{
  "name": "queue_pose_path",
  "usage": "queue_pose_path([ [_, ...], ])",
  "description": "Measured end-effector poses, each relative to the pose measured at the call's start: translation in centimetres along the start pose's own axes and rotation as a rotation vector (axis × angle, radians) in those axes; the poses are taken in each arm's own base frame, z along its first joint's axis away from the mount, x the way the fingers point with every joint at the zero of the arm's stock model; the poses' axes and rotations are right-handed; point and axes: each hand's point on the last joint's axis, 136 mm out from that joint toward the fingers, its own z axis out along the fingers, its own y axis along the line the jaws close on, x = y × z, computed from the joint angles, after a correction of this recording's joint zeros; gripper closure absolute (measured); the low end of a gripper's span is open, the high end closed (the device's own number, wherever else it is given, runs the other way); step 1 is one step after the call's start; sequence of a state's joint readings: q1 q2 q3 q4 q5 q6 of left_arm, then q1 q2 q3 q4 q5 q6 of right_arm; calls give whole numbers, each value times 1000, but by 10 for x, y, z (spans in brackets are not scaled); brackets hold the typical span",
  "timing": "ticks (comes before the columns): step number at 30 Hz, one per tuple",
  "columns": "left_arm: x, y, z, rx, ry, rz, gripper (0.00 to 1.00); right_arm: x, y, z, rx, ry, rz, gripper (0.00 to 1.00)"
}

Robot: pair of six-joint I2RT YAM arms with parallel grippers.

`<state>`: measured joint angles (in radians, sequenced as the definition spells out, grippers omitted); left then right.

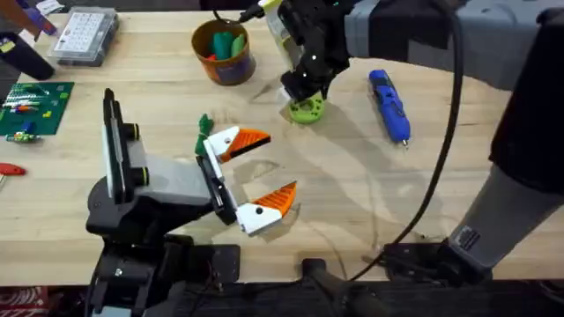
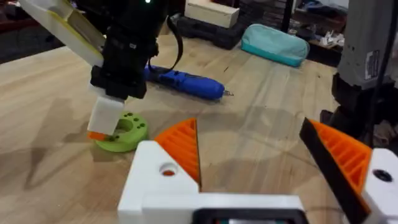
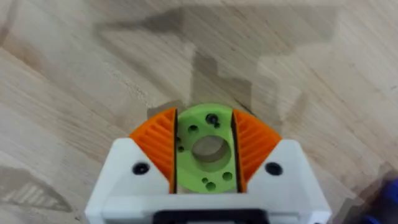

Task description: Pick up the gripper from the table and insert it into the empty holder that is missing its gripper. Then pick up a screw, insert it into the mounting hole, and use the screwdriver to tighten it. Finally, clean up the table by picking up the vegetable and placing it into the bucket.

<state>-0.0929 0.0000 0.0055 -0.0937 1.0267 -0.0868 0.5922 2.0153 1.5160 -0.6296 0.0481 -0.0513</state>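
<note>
**Right gripper clamped on green disc; left gripper idle and spread**

We note the left arm, dark and bulky at about 7 o'clock on the table (image 1: 370,220). Its left gripper (image 1: 257,173) points toward 3 o'clock with the white, orange-padded fingers spread wide and nothing between them; the left wrist view confirms the wide gap, bare wood showing between the pads (image 2: 181,144).

We see the right arm reaching in from 4 o'clock across to about 12 o'clock. The right gripper (image 3: 205,155) is down on the lime-green disc (image 3: 206,154). In the right wrist view both orange pads press against the disc's two sides, so we log it as pinching the disc. The disc has a large centre bore and several small holes around it. From the left wrist view, the disc (image 2: 127,132) sits flat on the wood under that gripper.

Task items:
- screwdriver (image 1: 389,105): blue, lying flat at about 2 o'clock, just beside the disc on its 3 o'clock side, thin tip toward the near edge. Not touched by either gripper.
- bucket (image 1: 225,53): orange-brown, upright at about 11 o'clock, with green and red pieces inside. We cannot tell what they are.

Other: clear compartment box (image 1: 85,35) at 10 o'clock; green circuit board (image 1: 33,107) at 9 o'clock.
</note>
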Motion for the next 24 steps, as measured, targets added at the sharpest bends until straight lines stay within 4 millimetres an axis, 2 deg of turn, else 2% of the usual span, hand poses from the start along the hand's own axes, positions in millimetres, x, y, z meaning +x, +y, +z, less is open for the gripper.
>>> queue_pose_path([
  [9, 0, 0, 0, 0, 0, 0, 14, -1, 1, 0, -4, -3, 1, 724],
  [24, 0, 0, 0, 0, 0, 0, 14, -1, 1, 0, -4, -3, 1, 777],
])
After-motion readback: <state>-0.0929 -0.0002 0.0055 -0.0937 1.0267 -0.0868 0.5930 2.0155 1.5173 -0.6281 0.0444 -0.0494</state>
